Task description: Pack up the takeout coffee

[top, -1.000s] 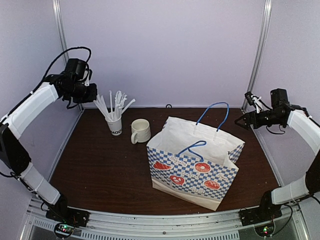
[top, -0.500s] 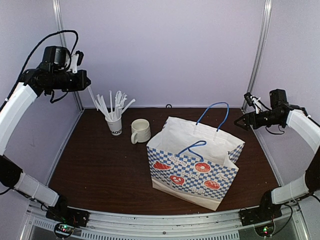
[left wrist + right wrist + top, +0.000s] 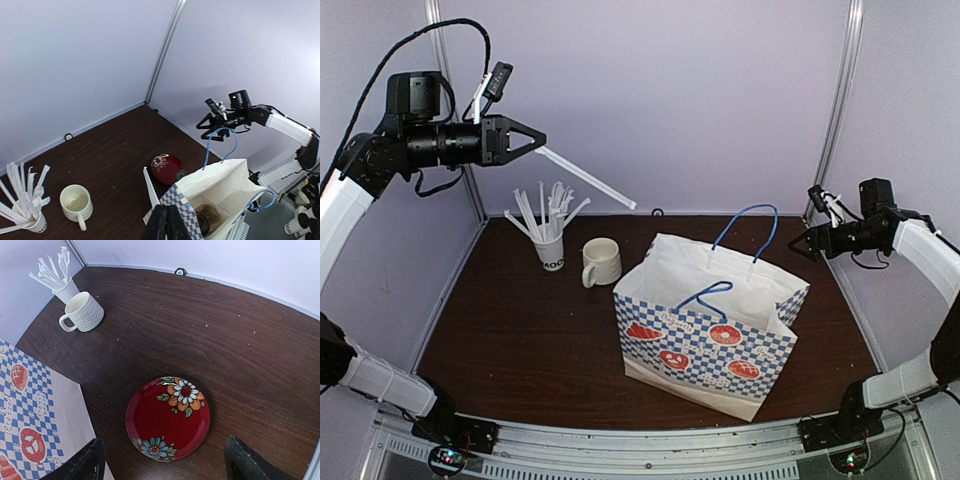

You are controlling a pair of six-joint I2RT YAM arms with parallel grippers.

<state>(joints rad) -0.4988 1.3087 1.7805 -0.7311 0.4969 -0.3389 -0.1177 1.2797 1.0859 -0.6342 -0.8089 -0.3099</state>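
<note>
I see my left gripper point(image 3: 535, 145) at ten o'clock pinching a white straw point(image 3: 588, 178), my right gripper point(image 3: 798, 243) at three o'clock spread wide.

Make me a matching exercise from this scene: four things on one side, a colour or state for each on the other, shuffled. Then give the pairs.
1. straw
2. mug
3. plate
4. bag

A. red with painted flowers
B. blue and white checks
C. cream, standing on the table
D. pinched in the left fingers, up in the air

Pairs: 1-D, 2-C, 3-A, 4-B
</note>
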